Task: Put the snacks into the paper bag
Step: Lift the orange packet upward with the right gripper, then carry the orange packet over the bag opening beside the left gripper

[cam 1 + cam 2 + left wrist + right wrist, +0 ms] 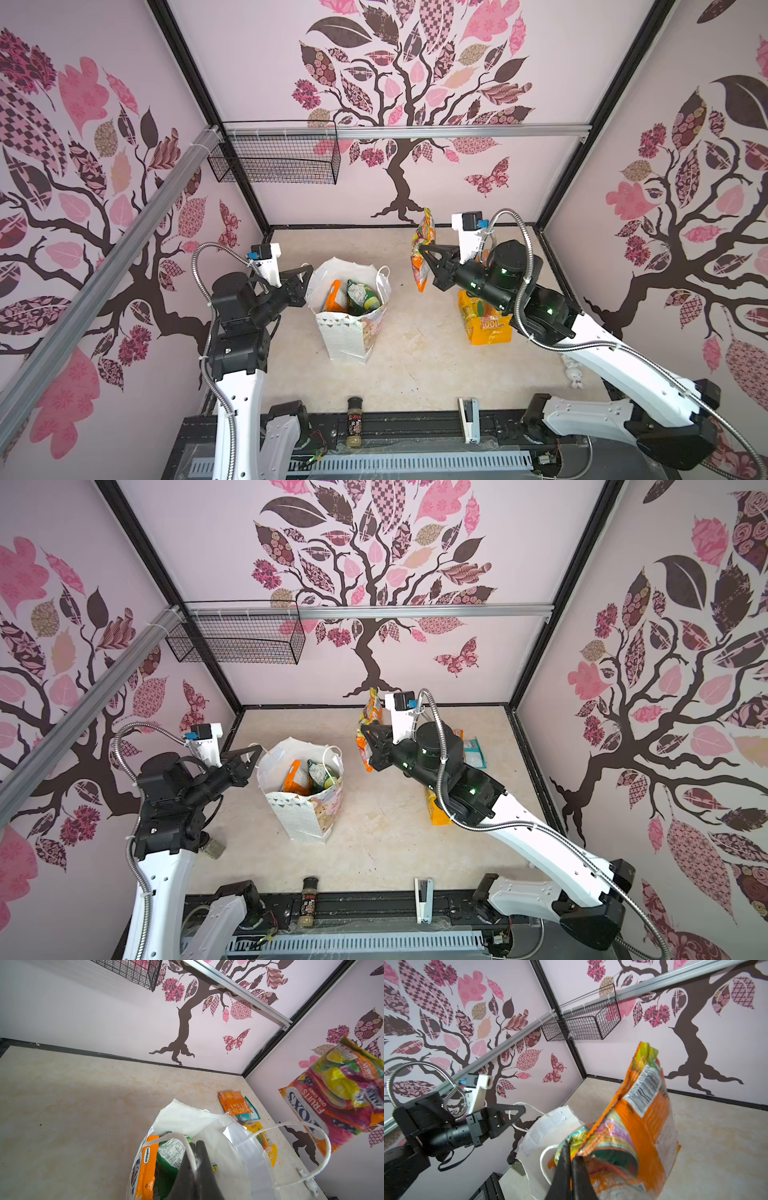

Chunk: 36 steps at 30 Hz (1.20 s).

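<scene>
- The pale marbled worktop [415, 374] carries a few dark specks. It is boxed in by 3 walls [457, 187] papered with brown-and-pink tree prints.
- A black wire basket [278, 160] hangs from a silver rail [457, 131] near the back-left corner.
- The paper bag [351, 332] stands upright left of centre, mouth open, with an orange packet [334, 296] and a green packet [362, 296] inside.
- The left hand [307, 271] is closed on the bag's handle.
- The right hand [423, 249] is clamped on an orange Fox's packet [423, 228], which it holds in the air to the right of the bag.
- A yellow-orange packet [488, 332] and a teal packet [473, 754] lie under the right arm.
- A spice jar [354, 422] and a stapler [468, 419] sit at the front edge.
</scene>
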Each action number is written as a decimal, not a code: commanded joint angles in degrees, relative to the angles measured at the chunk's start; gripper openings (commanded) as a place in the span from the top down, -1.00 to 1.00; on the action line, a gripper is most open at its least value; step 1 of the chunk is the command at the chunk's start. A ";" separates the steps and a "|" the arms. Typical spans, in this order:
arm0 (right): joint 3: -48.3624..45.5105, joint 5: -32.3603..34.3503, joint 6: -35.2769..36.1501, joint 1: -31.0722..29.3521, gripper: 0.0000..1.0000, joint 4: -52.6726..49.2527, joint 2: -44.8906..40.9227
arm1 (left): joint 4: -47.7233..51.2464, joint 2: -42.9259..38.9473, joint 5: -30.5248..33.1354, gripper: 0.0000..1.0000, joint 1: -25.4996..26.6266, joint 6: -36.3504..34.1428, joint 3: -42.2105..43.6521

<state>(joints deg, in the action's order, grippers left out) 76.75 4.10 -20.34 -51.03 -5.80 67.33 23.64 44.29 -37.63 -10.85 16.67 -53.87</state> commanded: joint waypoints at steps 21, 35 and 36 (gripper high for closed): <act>21.34 6.34 10.82 -16.02 1.00 7.51 19.16 | -1.83 -0.67 -0.61 1.00 -0.30 -0.13 1.19; 12.51 8.57 5.67 -16.08 1.00 17.84 24.63 | -2.52 -0.70 -1.05 1.00 -0.23 0.40 1.48; 12.22 8.83 5.57 -16.04 1.00 18.03 24.98 | -2.61 -0.77 -1.13 1.00 -0.26 0.43 1.55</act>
<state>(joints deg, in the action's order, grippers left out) 88.86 11.16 -13.76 -67.00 5.82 91.53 23.18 44.27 -37.80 -10.85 16.75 -53.76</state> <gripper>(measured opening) 0.040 0.050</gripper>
